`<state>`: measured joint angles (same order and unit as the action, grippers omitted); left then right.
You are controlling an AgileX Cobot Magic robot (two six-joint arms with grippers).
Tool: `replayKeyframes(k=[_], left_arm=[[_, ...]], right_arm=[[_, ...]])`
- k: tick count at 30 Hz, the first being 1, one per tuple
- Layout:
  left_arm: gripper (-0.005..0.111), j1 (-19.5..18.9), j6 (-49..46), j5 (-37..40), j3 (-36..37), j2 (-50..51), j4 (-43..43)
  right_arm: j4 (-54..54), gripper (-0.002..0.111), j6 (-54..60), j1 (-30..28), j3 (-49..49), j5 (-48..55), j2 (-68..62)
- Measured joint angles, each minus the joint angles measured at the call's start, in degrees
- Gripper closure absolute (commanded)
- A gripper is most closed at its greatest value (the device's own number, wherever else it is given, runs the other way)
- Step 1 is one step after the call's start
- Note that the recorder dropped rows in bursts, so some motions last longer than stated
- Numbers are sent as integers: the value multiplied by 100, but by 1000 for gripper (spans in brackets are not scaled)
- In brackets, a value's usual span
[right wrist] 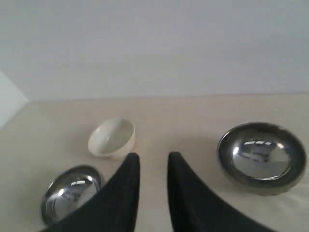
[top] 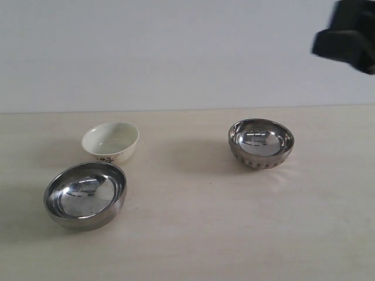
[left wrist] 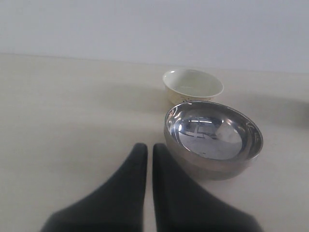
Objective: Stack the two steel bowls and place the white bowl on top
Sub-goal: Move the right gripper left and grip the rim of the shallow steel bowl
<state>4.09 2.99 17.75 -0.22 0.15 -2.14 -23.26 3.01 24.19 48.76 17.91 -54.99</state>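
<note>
Bowls unstacked: smooth bowl (top: 85, 195) near left, white bowl (top: 111, 141) just behind, ribbed bowl (top: 261, 143) far right. Left gripper (left wrist: 149, 148) closed, empty; right gripper (right wrist: 152, 157) slightly parted, empty. Risk: slick steel rim slipping from pinch.

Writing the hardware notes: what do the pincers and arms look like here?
Left pincer and right pincer: matte black, two smooth fingers each, broad bases tapering to rounded tips. No markings or cables visible. Exterior view shows only a blurry black block of arm.
</note>
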Motion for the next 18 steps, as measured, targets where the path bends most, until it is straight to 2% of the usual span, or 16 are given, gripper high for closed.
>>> replayKeyframes(k=[5, 13, 18], left_arm=[[103, 0, 0, 0, 0, 0, 0], [103, 0, 0, 0, 0, 0, 0], [103, 0, 0, 0, 0, 0, 0]], right_arm=[[0, 76, 105, 546, 977, 530, -1557], [40, 75, 82, 1265, 2163, 680, -4008], [53, 55, -83, 1353, 2982, 1048, -5176]])
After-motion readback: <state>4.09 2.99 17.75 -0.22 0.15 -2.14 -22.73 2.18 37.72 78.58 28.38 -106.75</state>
